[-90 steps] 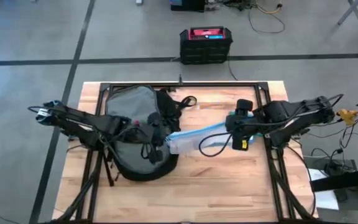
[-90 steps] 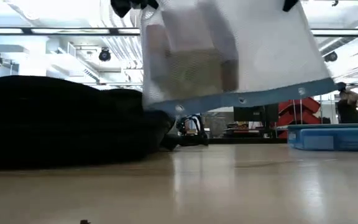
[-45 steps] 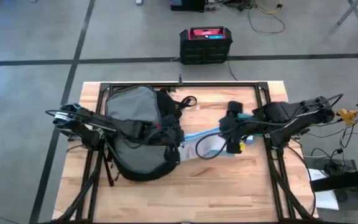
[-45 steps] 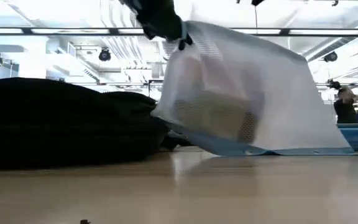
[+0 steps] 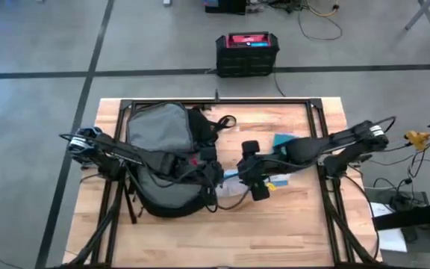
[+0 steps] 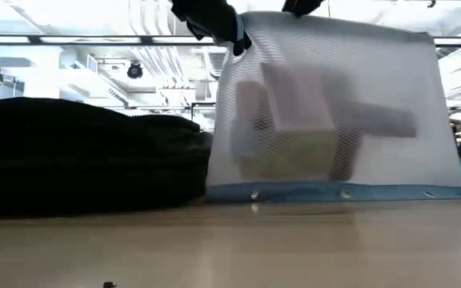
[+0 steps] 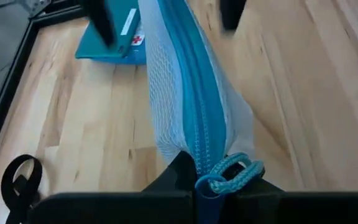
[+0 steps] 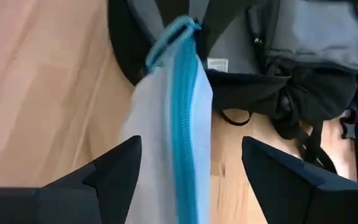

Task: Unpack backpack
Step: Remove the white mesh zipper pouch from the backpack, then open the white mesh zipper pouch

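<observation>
From above, the backpack (image 5: 166,161) lies on the left half of the wooden table (image 5: 304,232), flat, grey panel up, loose straps trailing toward the far edge. The left gripper (image 5: 216,178) reaches across the bag to its right edge; the right gripper (image 5: 252,178) comes in from the other side, and the two nearly meet. Between them sits a pale mesh pouch (image 5: 234,179) with blue trim, mostly hidden under the arms. A teal packet (image 5: 282,140) lies on the wood under the right arm, and a black box with a red top (image 5: 248,52) stands on the floor beyond the table.

At table height, the mesh pouch (image 6: 334,112) hangs upright with its blue lower edge touching the tabletop, just beside the dark mound of the backpack (image 6: 86,160). Pale blocky shapes show through the mesh; I can't make out what they are. A dark gripper (image 6: 214,20) pinches the pouch's top corner nearest the bag.

The left wrist view has the pouch (image 7: 185,106) running away edge-on, blue zipper up. The left gripper (image 7: 210,180) is clamped on the zipper end, its cord loop poking out. The teal packet (image 7: 114,46) lies farther off.

In the right wrist view, the right gripper (image 8: 191,162) has its fingers (image 8: 114,171) spread wide on either side of the pouch (image 8: 173,124), not touching it. The backpack (image 8: 291,56) lies beyond.
</observation>
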You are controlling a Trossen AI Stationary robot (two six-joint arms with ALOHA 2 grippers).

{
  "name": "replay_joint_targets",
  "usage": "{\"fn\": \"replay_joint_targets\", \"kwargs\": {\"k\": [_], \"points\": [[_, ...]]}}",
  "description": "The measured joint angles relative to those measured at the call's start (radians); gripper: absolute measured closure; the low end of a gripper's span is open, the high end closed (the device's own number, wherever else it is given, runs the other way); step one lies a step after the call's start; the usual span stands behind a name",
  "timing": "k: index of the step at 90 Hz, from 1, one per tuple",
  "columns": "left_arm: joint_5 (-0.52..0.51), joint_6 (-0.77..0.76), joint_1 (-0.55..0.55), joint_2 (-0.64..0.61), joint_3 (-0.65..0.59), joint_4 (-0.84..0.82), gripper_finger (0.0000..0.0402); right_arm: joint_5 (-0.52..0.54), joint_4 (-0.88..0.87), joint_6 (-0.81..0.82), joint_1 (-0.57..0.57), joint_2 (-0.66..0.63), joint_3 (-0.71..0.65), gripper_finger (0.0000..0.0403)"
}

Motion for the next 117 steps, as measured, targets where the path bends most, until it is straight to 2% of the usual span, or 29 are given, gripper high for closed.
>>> {"fn": "replay_joint_targets", "kwargs": {"k": [9, 16, 23, 31, 35, 54, 63, 69, 76, 92, 117], "points": [[0.008, -0.005, -0.01, 0.0, 0.005, -0.012, 0.04, -0.033, 0.014, 0.004, -0.003, 0.048, 0.0, 0.0179], [0.03, -0.005, -0.02, 0.0, 0.019, -0.035, 0.0394, -0.029, 0.029, 0.02, -0.003, 0.08, 0.0, 0.0216], [0.042, -0.001, -0.033, 0.0, 0.042, -0.095, 0.0386, -0.01, 0.032, 0.038, 0.002, 0.092, 0.0, 0.0273], [0.045, -0.008, -0.045, 0.0, 0.088, -0.187, 0.0371, -0.005, 0.042, 0.038, 0.008, 0.09, 0.0, 0.0364], [0.047, -0.017, -0.051, -0.002, 0.113, -0.237, 0.0362, -0.005, 0.042, 0.043, 0.01, 0.089, -0.001, 0.0386], [0.019, -0.161, -0.065, -0.006, 0.185, -0.457, 0.0308, 0.021, 0.036, 0.093, 0.014, 0.076, -0.001, 0.0401], [-0.034, -0.238, -0.078, -0.006, 0.159, -0.466, 0.0287, 0.023, 0.029, 0.11, 0.023, 0.067, -0.001, 0.0401], [-0.08, -0.267, -0.092, -0.006, 0.128, -0.431, 0.0276, 0.021, 0.02, 0.113, 0.026, 0.061, -0.001, 0.0402], [-0.12, -0.268, -0.108, -0.01, 0.081, -0.313, 0.0265, 0.021, 0.014, 0.129, 0.029, 0.059, -0.001, 0.0402], [-0.131, -0.225, -0.133, -0.024, -0.017, -0.057, 0.0245, 0.021, -0.016, 0.152, 0.031, 0.057, -0.001, 0.0403], [-0.137, -0.314, -0.145, -0.042, -0.063, -0.062, 0.0228, 0.024, -0.039, 0.16, 0.031, 0.056, -0.001, 0.0403]]}}
